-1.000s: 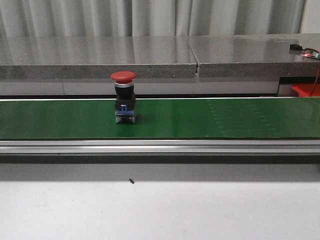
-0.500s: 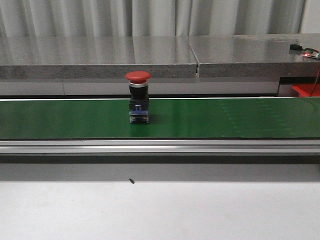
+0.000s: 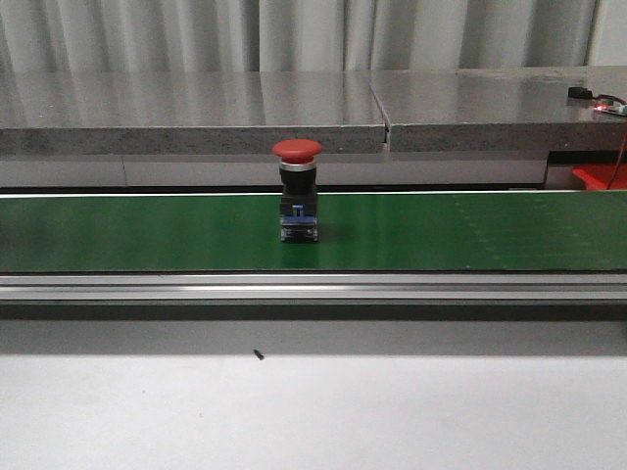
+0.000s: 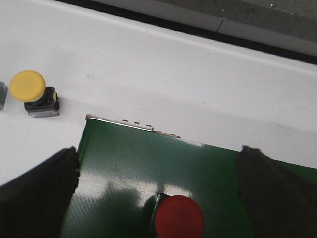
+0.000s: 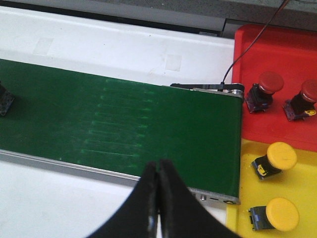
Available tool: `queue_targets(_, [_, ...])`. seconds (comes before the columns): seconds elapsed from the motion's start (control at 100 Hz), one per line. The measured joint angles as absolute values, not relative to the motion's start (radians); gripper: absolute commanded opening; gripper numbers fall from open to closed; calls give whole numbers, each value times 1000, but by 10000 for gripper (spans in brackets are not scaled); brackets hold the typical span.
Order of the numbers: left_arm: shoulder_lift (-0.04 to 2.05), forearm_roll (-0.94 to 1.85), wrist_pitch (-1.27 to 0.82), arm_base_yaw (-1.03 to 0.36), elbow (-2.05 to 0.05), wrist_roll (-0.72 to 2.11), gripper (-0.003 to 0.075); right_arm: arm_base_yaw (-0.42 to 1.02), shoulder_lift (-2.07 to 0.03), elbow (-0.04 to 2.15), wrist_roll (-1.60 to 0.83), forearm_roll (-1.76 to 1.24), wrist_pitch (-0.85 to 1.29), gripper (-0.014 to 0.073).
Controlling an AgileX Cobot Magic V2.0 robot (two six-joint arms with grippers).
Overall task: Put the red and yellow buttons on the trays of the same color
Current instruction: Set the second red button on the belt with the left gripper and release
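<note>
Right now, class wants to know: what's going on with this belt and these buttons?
Nothing is being held. A red button stands upright on the green belt, and has ridden rightward over the last second. The left gripper hangs above it, jaws wide open. The right gripper waits, jaws shut, near the belt's end, beside the red tray and yellow tray, each holding two matching buttons. A yellow button sits off the belt.

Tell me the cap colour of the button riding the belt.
Red cap, clearest in the front view.
</note>
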State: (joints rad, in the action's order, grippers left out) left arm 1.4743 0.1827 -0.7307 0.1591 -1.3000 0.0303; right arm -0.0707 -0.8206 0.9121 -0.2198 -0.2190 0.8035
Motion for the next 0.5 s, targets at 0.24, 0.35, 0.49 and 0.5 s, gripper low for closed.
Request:
queue_targets(0.24, [1317,196,-709,159,-1244,75,619,-71,-821,912,-220,-219,803,-68])
queue_targets(0.35, [1224,199,-687,159,-1173,93,616,-71,-821,912,-220,-219,803,-68])
queue_targets(0.49, [1105,199,-658,159,-1055,103,529,-71,-821,912,-220,-219,803,-68])
queue_targets(0.5, [1099,199,-655,159,-1048,103,521,-71,-821,912,-220,-219,803,-68])
